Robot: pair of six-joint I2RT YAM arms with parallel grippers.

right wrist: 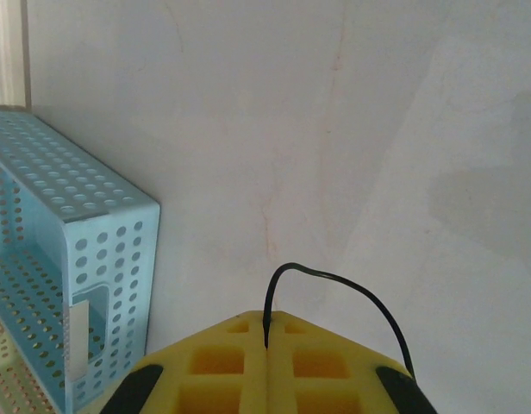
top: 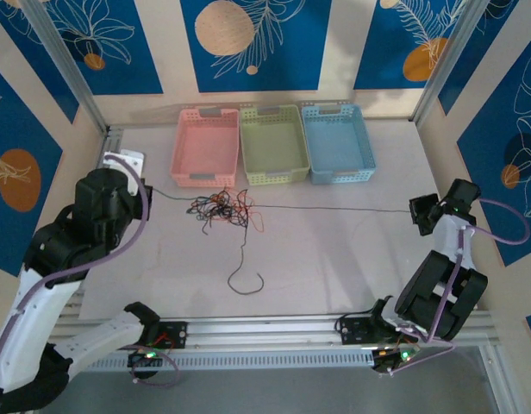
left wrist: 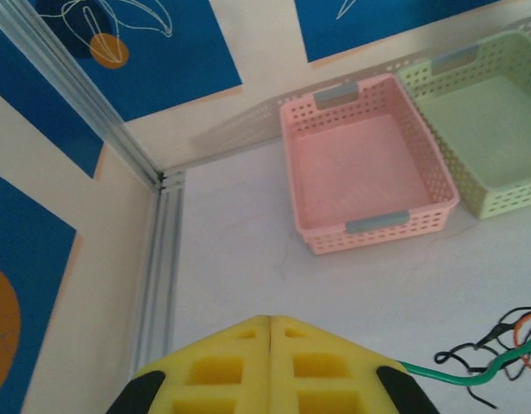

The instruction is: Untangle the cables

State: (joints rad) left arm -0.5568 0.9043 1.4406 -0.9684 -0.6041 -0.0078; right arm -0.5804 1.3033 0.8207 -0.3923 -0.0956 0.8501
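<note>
The table (top: 334,259) has three baskets in a row along its far edge: a pink basket (top: 205,147), a green basket (top: 272,142) and a blue basket (top: 337,142).

The cables (top: 222,209) lie in a messy knot on the table, just in front of the pink and green baskets and a bit left of the middle. The knot has black, orange-red and green bits in it.

One long black cable (top: 334,210) runs straight out of the knot toward the right edge of the table. The right gripper (right wrist: 270,317) has its yellow pads pressed together on the end of this cable, and a small loop of it curls over the pads.

The left gripper (left wrist: 270,321) is near the far left corner. Its pads are pressed together too. A green cable (left wrist: 451,376) comes out from its right side and runs to the knot, so it looks pinched there.

One loose black wire (top: 246,280) runs out of the knot and ends in a curl, nearer the front edge.
</note>
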